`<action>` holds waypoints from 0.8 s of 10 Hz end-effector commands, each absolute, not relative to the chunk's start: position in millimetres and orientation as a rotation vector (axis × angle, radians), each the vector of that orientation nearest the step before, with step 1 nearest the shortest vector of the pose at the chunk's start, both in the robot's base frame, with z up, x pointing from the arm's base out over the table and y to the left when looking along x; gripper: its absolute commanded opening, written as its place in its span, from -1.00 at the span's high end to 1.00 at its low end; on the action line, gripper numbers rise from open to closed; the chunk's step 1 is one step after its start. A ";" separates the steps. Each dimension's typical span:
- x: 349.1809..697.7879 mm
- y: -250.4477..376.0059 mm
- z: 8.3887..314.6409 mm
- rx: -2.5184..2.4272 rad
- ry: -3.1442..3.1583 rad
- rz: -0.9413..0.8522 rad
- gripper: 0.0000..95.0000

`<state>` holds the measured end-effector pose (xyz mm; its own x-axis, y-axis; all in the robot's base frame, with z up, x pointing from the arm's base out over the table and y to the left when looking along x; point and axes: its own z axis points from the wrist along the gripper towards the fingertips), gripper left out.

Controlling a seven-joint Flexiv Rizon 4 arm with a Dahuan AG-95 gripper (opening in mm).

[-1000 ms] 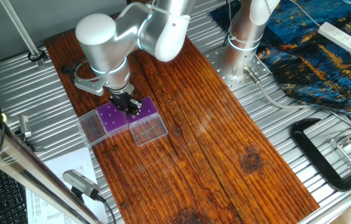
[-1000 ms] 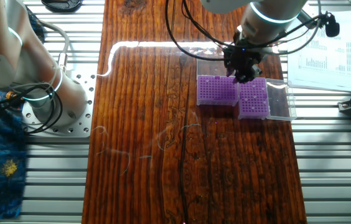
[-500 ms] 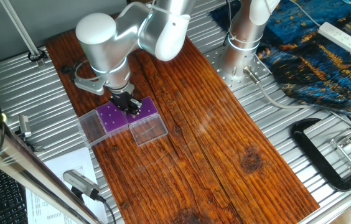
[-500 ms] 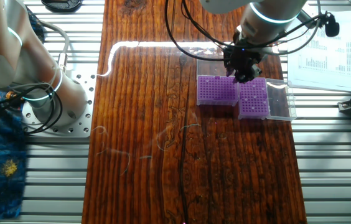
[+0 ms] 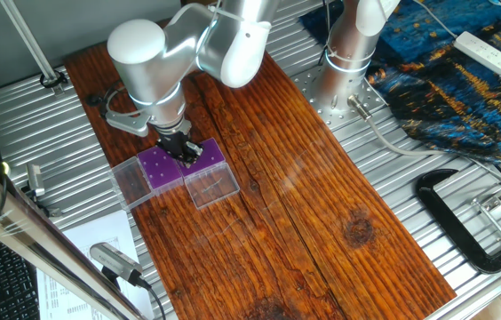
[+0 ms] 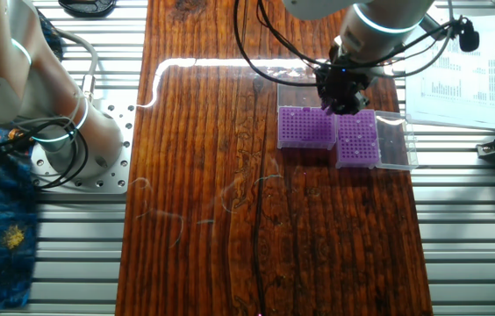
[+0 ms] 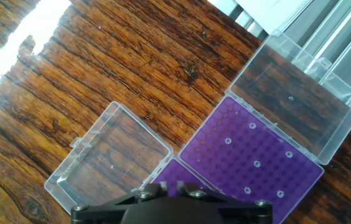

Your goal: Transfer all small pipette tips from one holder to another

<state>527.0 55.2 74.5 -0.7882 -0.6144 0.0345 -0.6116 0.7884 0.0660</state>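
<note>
nothing has shifted; pincer [image 6: 340, 106] hovers over the racks [image 6: 307, 128], grip unclear; next, a tip [image 7: 256, 164] beneath needs pinching.

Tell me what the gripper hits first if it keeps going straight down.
Probably the purple top of a holder: the gripper hangs over the seam between the two holders, so which one is unclear.

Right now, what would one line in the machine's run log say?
stage: tip transfer | tool: over the join between purple racks | lids: open | tips: seated | grip: unclear
</note>
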 end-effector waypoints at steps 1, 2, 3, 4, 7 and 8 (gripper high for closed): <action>526.6 55.3 74.4 0.732 -3.005 -0.062 1.00; 526.6 55.3 74.4 0.720 -3.009 -0.060 1.00; 526.6 55.3 74.4 0.716 -3.009 -0.059 1.00; 526.6 55.3 74.4 0.710 -3.012 -0.059 1.00; 533.0 57.3 75.7 0.703 -3.031 -0.040 1.00; 536.9 58.5 76.6 0.703 -3.031 -0.036 1.00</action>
<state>539.6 59.4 78.4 -0.8978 -0.4401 0.0168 -0.4398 0.8978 0.0215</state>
